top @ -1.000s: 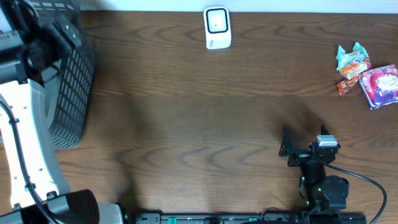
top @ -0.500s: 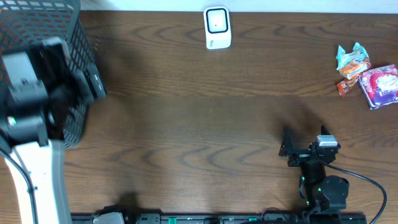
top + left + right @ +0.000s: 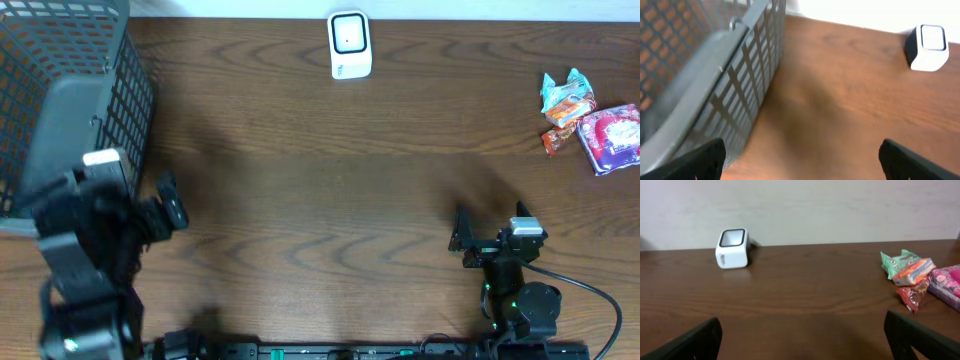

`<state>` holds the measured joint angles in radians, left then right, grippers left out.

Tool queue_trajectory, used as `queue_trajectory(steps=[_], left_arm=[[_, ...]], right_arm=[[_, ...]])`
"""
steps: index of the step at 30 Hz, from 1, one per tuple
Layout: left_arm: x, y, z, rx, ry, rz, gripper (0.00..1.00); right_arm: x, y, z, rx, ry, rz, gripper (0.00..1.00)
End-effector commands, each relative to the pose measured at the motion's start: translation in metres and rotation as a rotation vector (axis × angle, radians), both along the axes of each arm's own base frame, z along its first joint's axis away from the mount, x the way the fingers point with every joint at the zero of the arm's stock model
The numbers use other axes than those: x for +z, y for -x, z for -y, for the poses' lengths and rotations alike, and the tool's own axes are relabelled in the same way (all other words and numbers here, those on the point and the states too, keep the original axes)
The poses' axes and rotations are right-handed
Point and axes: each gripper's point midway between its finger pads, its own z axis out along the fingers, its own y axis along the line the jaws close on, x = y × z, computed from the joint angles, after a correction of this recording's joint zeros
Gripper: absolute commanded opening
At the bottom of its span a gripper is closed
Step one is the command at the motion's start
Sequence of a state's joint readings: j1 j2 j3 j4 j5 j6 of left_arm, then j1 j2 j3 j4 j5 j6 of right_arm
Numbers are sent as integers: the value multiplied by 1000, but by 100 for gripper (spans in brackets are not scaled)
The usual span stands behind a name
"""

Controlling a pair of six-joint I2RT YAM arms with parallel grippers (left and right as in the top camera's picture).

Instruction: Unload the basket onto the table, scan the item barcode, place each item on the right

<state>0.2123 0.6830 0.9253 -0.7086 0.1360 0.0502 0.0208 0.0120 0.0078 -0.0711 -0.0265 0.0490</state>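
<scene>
Left tool (image 3: pixel 800 162) and right tool (image 3: pixel 802 340) are gaping wide, empty. One scanner (image 3: pixel 349 45), one basket (image 3: pixel 125 130) and four packets (image 3: pixel 610 135) are sitting on the surface (image 3: pixel 320 180).

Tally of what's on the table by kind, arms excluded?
scanner: 1
basket: 1
snack packets: 4 (teal packet, orange packet, red packet, pink packet)
Total: 6
</scene>
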Motion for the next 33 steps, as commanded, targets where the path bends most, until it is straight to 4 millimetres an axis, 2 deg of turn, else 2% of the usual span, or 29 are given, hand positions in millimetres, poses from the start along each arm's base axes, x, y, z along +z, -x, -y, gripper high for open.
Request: queue_trajectory(steps=[1, 6, 15, 23, 33], left_arm=[[-34, 5, 3, -41, -53, 16, 98], [-55, 0, 2, -37, -97, 205, 98], [-69, -5, 6, -49, -148, 465, 98], [-79, -6, 25, -121, -144, 543, 98], [-73, -1, 36, -156, -147, 629, 98]], right_arm=[[0, 0, 5, -22, -13, 1, 99], [0, 0, 5, -22, -13, 1, 99], [0, 0, 5, -22, -13, 1, 99], [0, 0, 5, -22, -13, 1, 99], [0, 0, 5, -22, -13, 1, 99]])
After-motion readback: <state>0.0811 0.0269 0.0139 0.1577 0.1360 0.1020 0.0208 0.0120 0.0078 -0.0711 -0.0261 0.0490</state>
